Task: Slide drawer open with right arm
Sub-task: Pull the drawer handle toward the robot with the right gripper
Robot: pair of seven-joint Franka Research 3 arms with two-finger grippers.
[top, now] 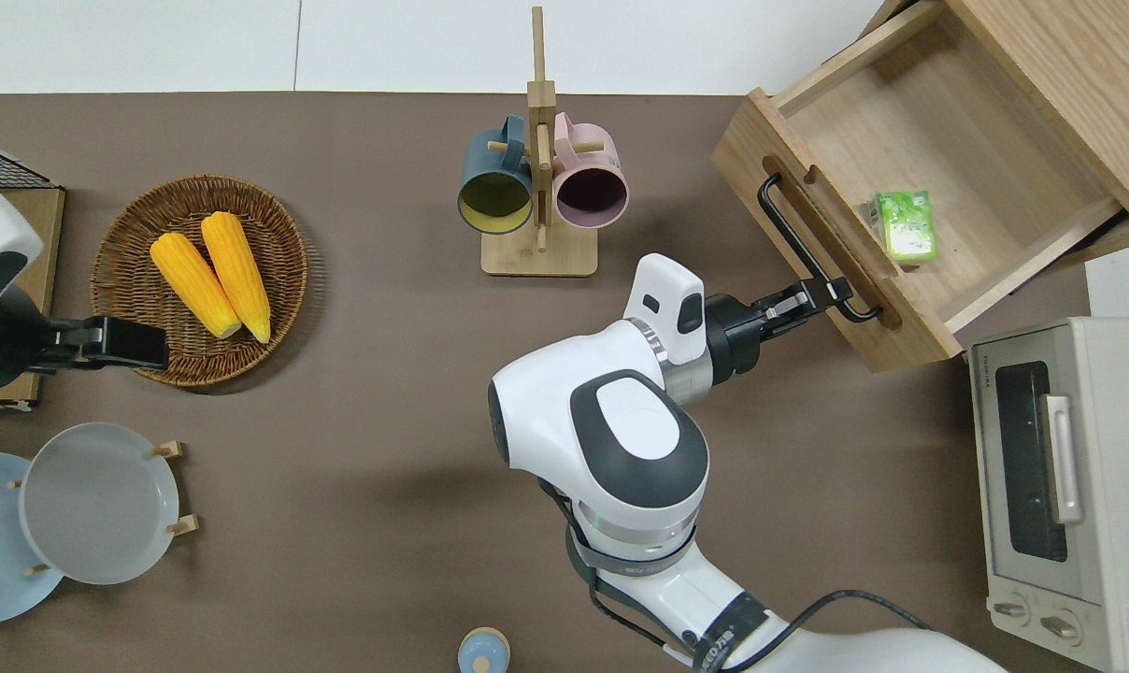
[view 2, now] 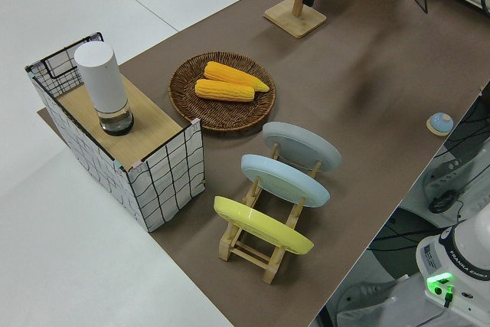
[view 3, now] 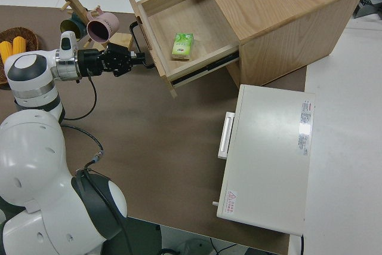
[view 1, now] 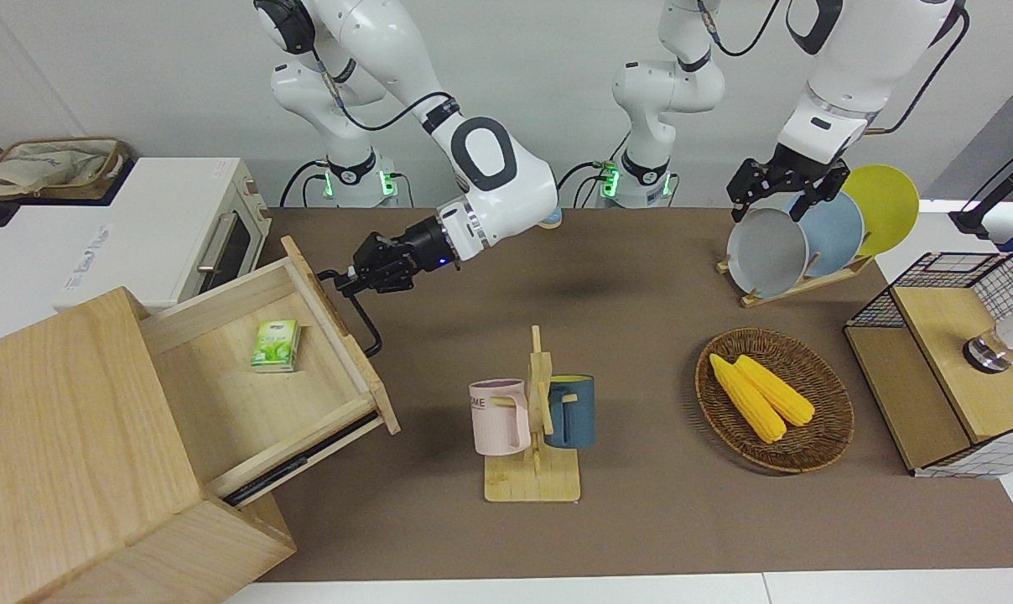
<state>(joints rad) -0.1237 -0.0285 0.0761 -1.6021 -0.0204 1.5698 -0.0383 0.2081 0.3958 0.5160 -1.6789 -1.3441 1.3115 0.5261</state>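
I've got the right gripper (top: 831, 296) pinched on the black bar handle (top: 801, 245), at the handle's end nearest the robots. Just past the fingers is the drawer (view 1: 221, 356), pulled well out of the big light-wood box (view 1: 62, 419) at the right arm's end of the table. Inside it, past the front panel, lies a small green carton (top: 907, 224). White toaster oven (top: 1060, 486) sits beside the box, closer to the robots. Left arm parked.

Two corn cobs (view 1: 761, 397), two mugs (view 1: 501, 417), three plates (view 1: 768, 252)
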